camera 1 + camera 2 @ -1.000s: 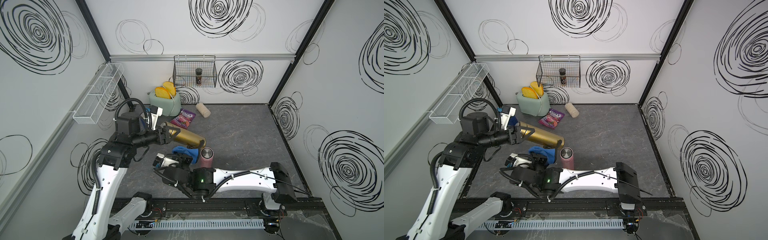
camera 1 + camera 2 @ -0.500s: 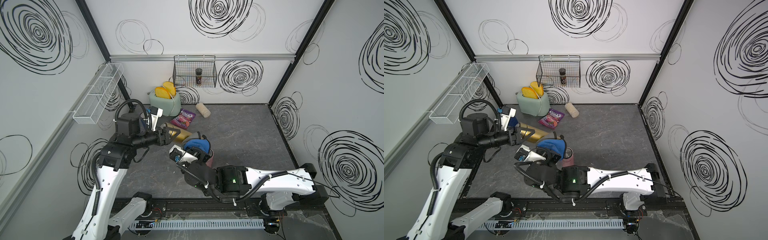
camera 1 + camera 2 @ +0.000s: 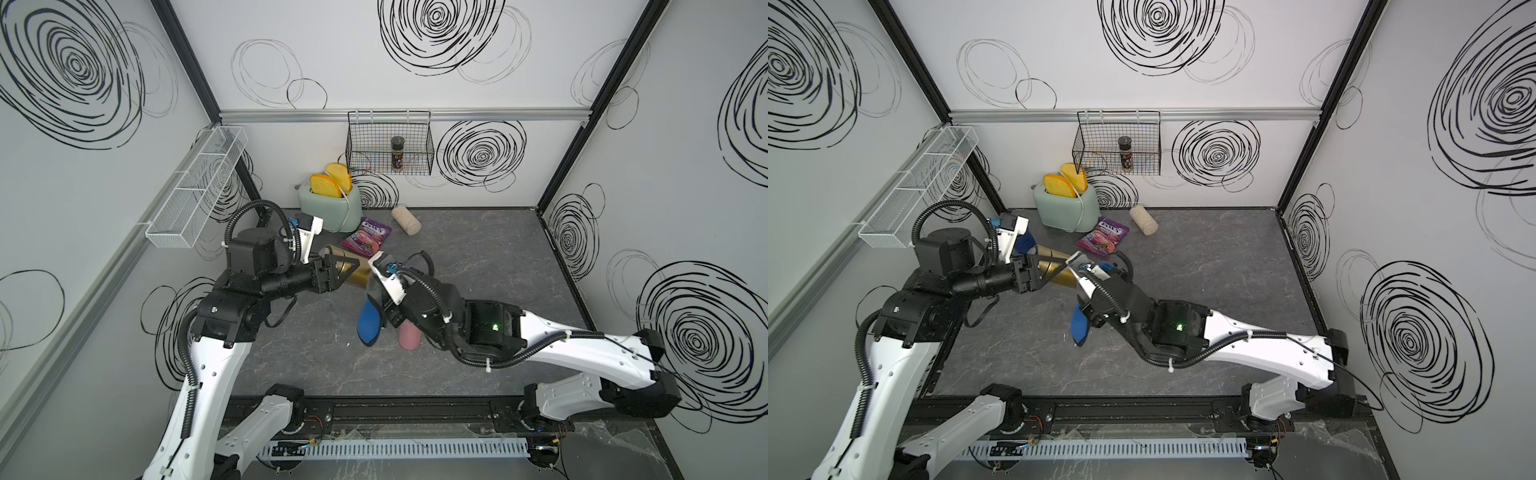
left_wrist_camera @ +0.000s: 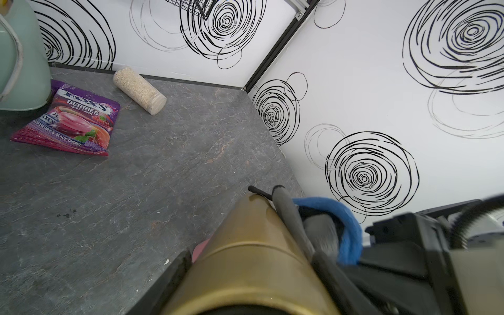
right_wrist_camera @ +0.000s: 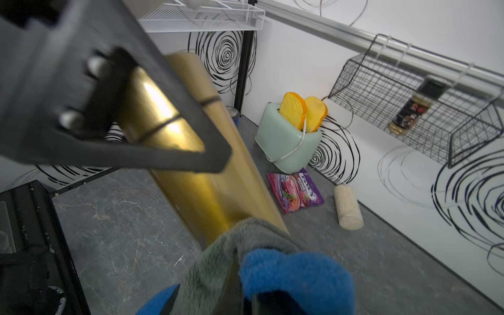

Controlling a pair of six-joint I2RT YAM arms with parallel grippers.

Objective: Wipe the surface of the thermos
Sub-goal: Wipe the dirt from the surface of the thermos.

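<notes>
Blue-grey cloth [image 5: 272,272] at gold thermos [image 5: 207,191]

I'm seeing the worktop [image 3: 478,257] lying open on the right. Toaster [image 3: 332,210], candy bag [image 3: 366,241] and jar [image 3: 406,220] are crowding the back left.

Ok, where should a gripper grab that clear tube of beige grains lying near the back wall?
Likely its middle, from above, jaws across its width: the clear grain-filled tube lies on its side on the grey tabletop, bare surface along both long sides.
</notes>
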